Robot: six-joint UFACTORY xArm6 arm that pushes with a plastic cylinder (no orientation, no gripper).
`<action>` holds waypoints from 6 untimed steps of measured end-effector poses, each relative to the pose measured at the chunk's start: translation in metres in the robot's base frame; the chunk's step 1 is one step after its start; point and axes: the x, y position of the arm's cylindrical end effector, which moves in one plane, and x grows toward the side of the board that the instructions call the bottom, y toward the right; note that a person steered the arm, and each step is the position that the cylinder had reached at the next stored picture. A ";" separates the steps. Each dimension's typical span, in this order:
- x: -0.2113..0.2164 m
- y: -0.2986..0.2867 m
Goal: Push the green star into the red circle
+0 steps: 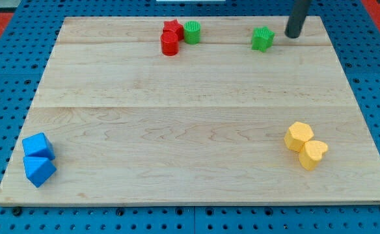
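The green star (pixel 263 39) sits near the board's top edge, right of centre. The red circle (pixel 170 43) stands at the top centre, touching a red star (pixel 173 28) just above it and close to a green circle (pixel 192 32) on its right. My tip (pixel 293 35) is down on the board just right of the green star, with a small gap between them. The rod runs up out of the view's top.
Two yellow blocks (pixel 300 136) (pixel 313 154) lie together at the lower right. Two blue blocks (pixel 38 146) (pixel 40 169) lie together at the lower left corner. The wooden board (pixel 190 117) rests on a blue pegboard surface.
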 end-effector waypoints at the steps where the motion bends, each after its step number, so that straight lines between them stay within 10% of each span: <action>1: 0.019 -0.082; 4: 0.033 -0.032; 6: 0.042 -0.111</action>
